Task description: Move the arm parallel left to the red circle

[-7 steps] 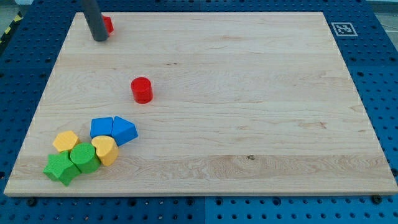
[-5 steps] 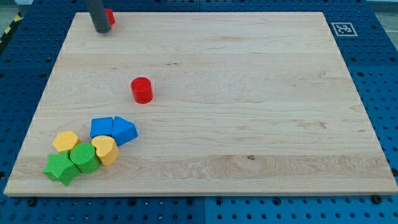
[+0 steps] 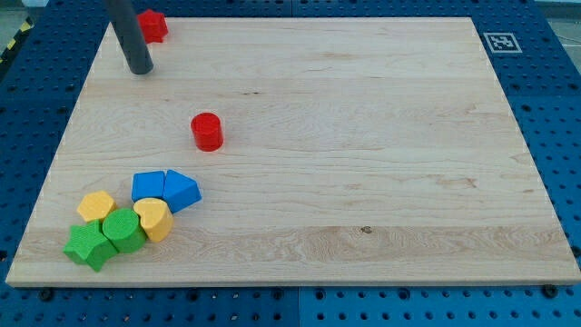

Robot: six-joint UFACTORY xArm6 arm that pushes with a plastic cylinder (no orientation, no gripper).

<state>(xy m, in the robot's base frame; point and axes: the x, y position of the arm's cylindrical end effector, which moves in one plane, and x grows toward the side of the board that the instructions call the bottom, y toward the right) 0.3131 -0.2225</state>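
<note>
Slid my tip (image 3: 140, 70) down-left from the upper-left red block (image 3: 152, 24), above-left of red circle (image 3: 207, 131); no pincer visible.

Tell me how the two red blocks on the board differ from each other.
The red circle is a round cylinder; the other red block looks angular, its exact shape unclear. The red circle stands alone near the middle-left of the board; the red block sits at the view's top edge. My tip is close to the red block, just below and left of it, but far from the red circle. Both are the same red and similar in size.
</note>
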